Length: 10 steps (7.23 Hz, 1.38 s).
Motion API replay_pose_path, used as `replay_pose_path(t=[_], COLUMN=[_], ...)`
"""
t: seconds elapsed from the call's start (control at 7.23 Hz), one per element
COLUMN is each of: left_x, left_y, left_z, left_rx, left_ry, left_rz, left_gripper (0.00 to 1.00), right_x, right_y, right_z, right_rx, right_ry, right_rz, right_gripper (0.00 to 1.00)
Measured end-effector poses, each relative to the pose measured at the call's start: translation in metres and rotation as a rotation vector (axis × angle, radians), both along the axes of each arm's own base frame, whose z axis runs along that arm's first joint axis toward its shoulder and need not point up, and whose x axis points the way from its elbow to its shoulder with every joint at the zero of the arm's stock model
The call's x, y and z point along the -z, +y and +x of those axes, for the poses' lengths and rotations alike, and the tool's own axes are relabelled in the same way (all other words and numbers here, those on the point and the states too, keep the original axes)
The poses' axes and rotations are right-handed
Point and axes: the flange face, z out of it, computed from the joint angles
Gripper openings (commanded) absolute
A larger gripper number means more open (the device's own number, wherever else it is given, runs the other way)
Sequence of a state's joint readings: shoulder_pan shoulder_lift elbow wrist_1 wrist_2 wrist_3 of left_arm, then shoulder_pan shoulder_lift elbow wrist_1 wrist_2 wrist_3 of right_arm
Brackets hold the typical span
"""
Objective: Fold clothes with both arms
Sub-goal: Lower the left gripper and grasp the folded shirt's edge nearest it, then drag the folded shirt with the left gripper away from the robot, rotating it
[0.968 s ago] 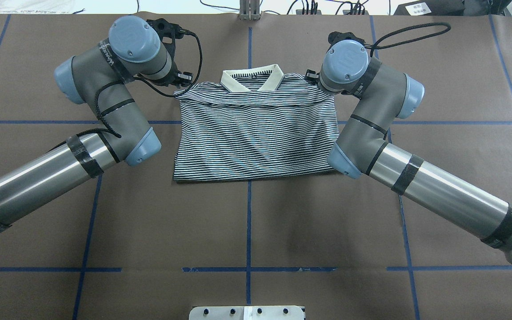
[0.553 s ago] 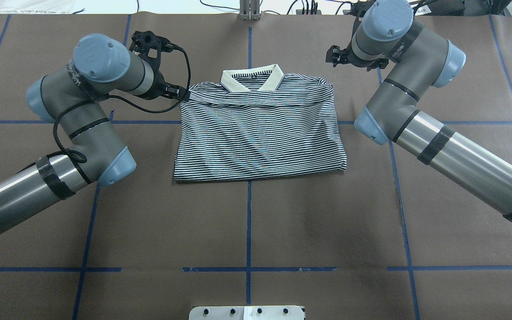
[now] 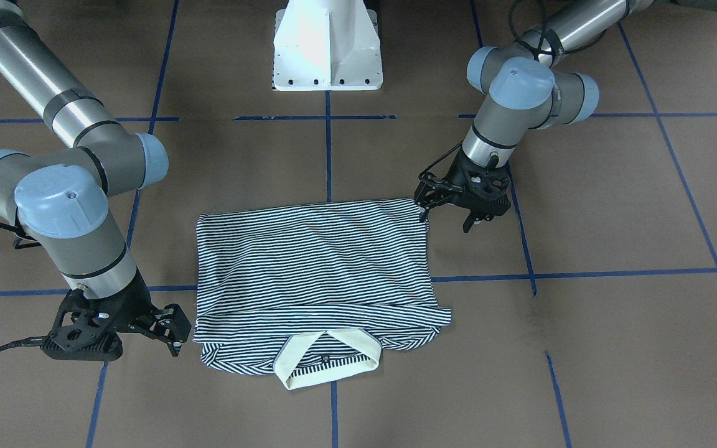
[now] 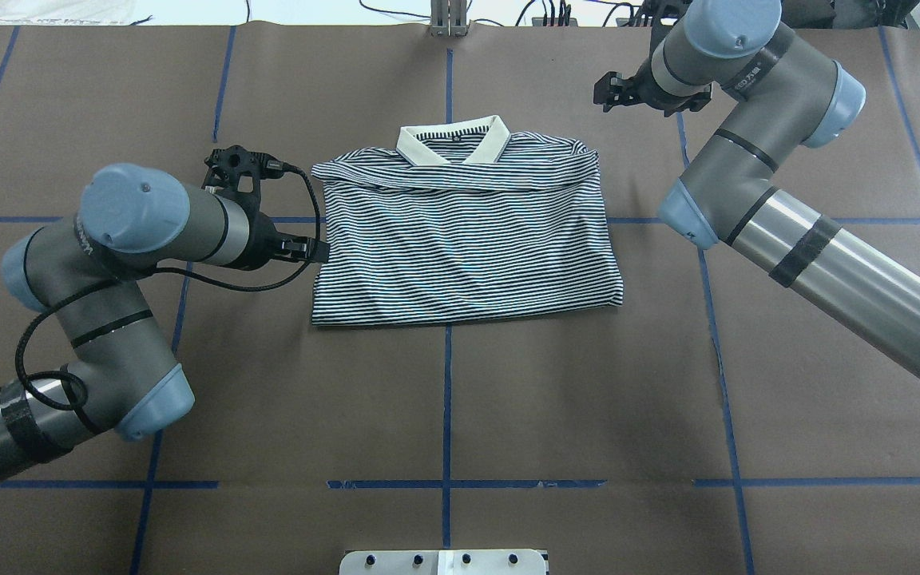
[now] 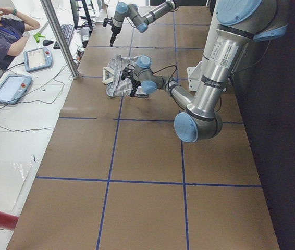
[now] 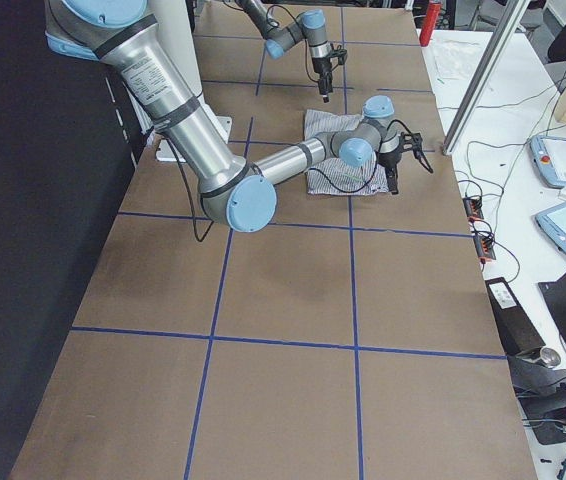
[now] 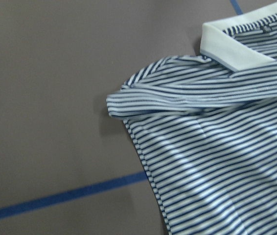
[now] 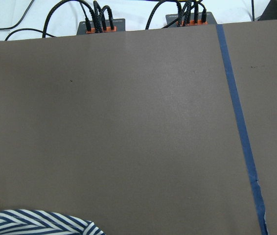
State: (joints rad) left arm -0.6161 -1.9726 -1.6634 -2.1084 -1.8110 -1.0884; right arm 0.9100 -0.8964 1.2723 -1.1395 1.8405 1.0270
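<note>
Light on my feeds is even and diffuse, falling from above. The brown tabletop (image 4: 572, 399) reads matte, with only faint, soft-edged shadows. The silver tube of the right arm (image 4: 867, 275) carries bright streaks, and the white pedestal (image 3: 327, 37) is nearly blown out. My left wrist view is soft, smearing the stripes of the shirt (image 7: 217, 166). Both side views fall to black along the robot's edge.

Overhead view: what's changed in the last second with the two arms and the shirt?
The right gripper left the far right shoulder of the shirt and drew back over the table beyond that corner, open. The left gripper left the far left shoulder and moved toward the robot along the shirt's left edge, also open. The folded shirt itself has not shifted.
</note>
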Motion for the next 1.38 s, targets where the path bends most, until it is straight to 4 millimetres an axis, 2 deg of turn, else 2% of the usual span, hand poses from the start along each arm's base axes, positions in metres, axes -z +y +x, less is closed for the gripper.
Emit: replay_pose_path(t=[0.14, 0.28, 0.69, 0.83, 0.97, 1.38], left_x=[-0.006, -0.009, -0.011, -0.011, -0.010, -0.009], left_y=[0.020, 0.030, 0.042, 0.046, 0.049, 0.052], left_z=[0.013, 0.022, 0.035, 0.038, 0.041, 0.041], left_rx=[0.019, 0.029, 0.019, 0.013, 0.007, -0.002], left_ry=[0.019, 0.028, 0.030, 0.030, 0.030, 0.030], left_rz=[-0.045, -0.071, -0.086, -0.087, -0.087, -0.081], left_gripper=[0.42, 0.42, 0.41, 0.26, 0.00, 0.00], right_x=[0.001, 0.002, 0.005, 0.003, 0.003, 0.002], right_y=[0.000, 0.001, 0.002, 0.003, 0.003, 0.003], right_z=[0.000, 0.001, 0.002, 0.002, 0.003, 0.003], right_rx=[0.001, 0.001, 0.001, 0.001, 0.001, 0.002], right_ry=[-0.002, -0.004, -0.009, -0.008, -0.007, -0.007], right_rz=[0.002, 0.004, 0.009, 0.008, 0.008, 0.008], right_gripper=[1.00, 1.00, 1.00, 1.00, 1.00, 1.00])
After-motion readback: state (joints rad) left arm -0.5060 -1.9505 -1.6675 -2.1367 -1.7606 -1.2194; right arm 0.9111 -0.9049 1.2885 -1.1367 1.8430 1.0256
